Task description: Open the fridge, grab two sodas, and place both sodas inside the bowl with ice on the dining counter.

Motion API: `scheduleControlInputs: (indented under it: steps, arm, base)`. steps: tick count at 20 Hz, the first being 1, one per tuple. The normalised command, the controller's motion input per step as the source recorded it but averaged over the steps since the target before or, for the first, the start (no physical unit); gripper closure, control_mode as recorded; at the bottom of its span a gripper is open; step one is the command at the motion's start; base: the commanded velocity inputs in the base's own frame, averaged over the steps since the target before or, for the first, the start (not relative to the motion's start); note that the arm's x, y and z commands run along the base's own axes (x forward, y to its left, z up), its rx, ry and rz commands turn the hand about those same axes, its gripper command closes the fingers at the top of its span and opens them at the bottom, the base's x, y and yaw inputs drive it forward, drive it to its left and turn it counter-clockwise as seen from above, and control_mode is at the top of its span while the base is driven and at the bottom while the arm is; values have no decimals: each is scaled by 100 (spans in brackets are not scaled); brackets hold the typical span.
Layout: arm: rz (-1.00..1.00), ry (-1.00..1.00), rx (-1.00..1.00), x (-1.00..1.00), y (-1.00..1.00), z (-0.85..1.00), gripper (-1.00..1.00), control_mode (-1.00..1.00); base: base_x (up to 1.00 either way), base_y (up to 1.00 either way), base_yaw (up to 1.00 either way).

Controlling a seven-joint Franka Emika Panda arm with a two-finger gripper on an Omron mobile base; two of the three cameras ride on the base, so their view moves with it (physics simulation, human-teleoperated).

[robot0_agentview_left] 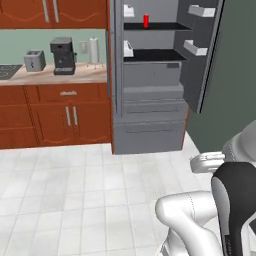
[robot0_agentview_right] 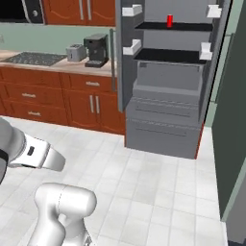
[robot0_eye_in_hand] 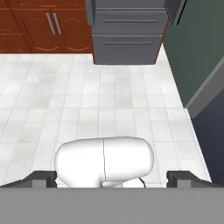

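Fridge noted as largest item, standing at the end of the red-brown cabinets with both upper doors swung wide, so the opening step is judged done; doors left spread presumably to give the arm a clear path to the shelves. Lower drawers are seen shut, reasonably so, since nothing of the task lies in them. White tiled floor lies bare between base and fridge, the base being parked well back from the appliance; a drive forward is judged necessary before any reach. Wall counter at left carries a coffee machine and a toaster, neither concerned with the task. Door bins hang white on the inner faces of the doors. One red soda is seen upright on the upper dark shelf, well apart from the robot, also seen from the right side; whether a second can sits in the fridge cannot be told. Gripper is seen with jaws spread fully wide and nothing between them, pointed down and forward over the floor toward the fridge base, carried low and tucked, judged a travel posture rather than a reach. Dark fingertips stand far apart at either side of the hand view, ready for a can once within range
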Motion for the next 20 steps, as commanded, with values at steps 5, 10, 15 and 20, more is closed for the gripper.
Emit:
scheduleControlInputs:
  steps: [5, 10, 15, 20]
  arm:
    - [0, 0, 0, 0, 0, 0, -100, 100]
    - [0, 0, 0, 0, 0, 0, -100, 100]
    - [0, 0, 0, 0, 0, 0, -100, 100]
    - [0, 0, 0, 0, 0, 0, -100, 100]
  base:
    - [100, -40, 0]
    - [100, -49, 0]
    - [100, -50, 0]
    - [99, -42, 0]
